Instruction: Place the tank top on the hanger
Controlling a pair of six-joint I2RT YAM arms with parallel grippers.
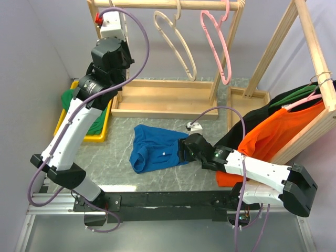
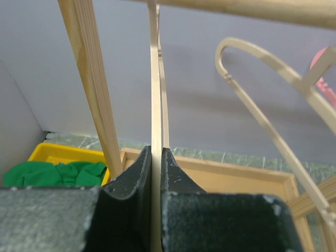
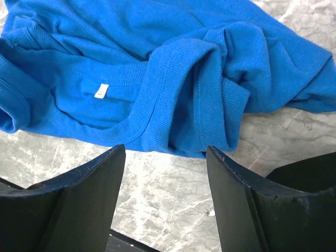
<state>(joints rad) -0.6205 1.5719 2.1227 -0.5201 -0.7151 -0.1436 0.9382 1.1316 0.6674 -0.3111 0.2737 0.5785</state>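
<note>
Top view: the tank top [image 1: 156,152] lay crumpled at mid-table, long axis left-right. The right gripper [image 1: 185,149] sat at its right end. The left gripper [image 1: 107,16] was at the far-left post of the rack [image 1: 163,98].
Left wrist: the fingers pinched the hanger [image 2: 155,131], its strip upright.
Right wrist: the fingers stood spread, and the neckline faced them.

The white-and-black left arm [image 1: 73,126] rises from the near edge of the grey marbled table [image 1: 163,181] toward its far left corner. The black two-finger left gripper [image 2: 156,153] is clamped on a thin pale beige hanger [image 2: 155,94]. The right arm [image 1: 257,170] stretches low toward the table's middle, and the right gripper [image 3: 165,152] points down with its jaws wide apart, holding nothing.
</note>
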